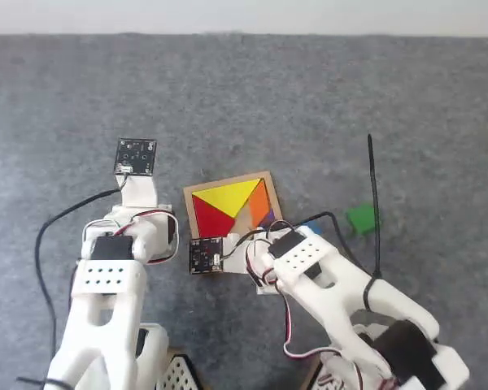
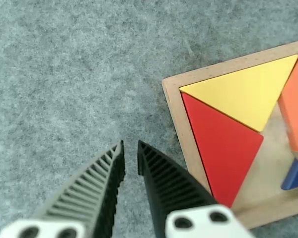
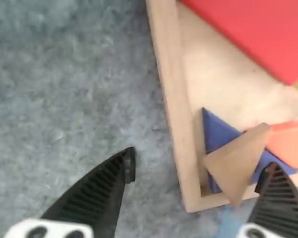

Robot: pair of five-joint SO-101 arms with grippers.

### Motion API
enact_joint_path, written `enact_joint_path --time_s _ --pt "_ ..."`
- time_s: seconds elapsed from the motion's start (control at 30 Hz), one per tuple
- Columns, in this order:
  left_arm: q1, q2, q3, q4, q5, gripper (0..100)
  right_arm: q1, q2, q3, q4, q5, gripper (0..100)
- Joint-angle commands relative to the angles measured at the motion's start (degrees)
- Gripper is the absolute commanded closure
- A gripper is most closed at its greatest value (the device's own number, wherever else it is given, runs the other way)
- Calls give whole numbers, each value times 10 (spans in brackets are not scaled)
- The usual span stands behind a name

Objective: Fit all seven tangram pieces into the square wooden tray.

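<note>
The square wooden tray [image 1: 197,197] lies mid-table and holds a yellow triangle [image 1: 225,196], a red triangle [image 1: 211,219], an orange piece [image 1: 262,201] and a blue piece [image 3: 216,131]. A tan wooden triangle [image 3: 236,163] rests tilted on the blue piece in the tray's near corner. My right gripper [image 3: 198,171] is open and straddles that corner, one finger outside the rim [image 3: 171,114] and one over the tray. My left gripper [image 2: 130,146] is shut with only a thin slit between its fingers and holds nothing, over the carpet beside the tray's edge [image 2: 175,116].
A green piece [image 1: 360,217] lies on the grey carpet to the right of the tray, with a small blue piece [image 1: 311,228] between it and the right arm. A black cable [image 1: 374,195] runs past the green piece. Open carpet stretches behind the tray.
</note>
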Motion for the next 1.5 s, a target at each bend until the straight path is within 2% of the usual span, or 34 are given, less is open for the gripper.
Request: enact_joint_path --time_s 0.0,0.13,0.33,0.43,0.87,1.1,1.23,1.37,1.47 --pt "0 -17 -6 3 -4 953 15 1 -16 -15 4 623" --pt "0 -17 -6 3 -4 953 15 -2 -12 -22 -7 644" --pt "0 -17 -6 3 -4 953 15 -4 -6 -34 -9 793" --pt "0 -17 -6 3 -4 953 23 -4 -6 -40 -9 831" --pt "0 -17 -7 3 -4 953 38 -25 -3 -52 -12 837" --pt "0 -17 -7 3 -3 953 10 -81 -6 -35 -76 837" --pt "0 -17 -7 3 -3 953 -5 -82 -4 -64 -106 837" --pt "0 -17 -7 3 -3 953 -6 -84 -3 -76 -115 834" --pt "0 -17 -6 3 -3 953 -2 -98 3 -48 -101 834"
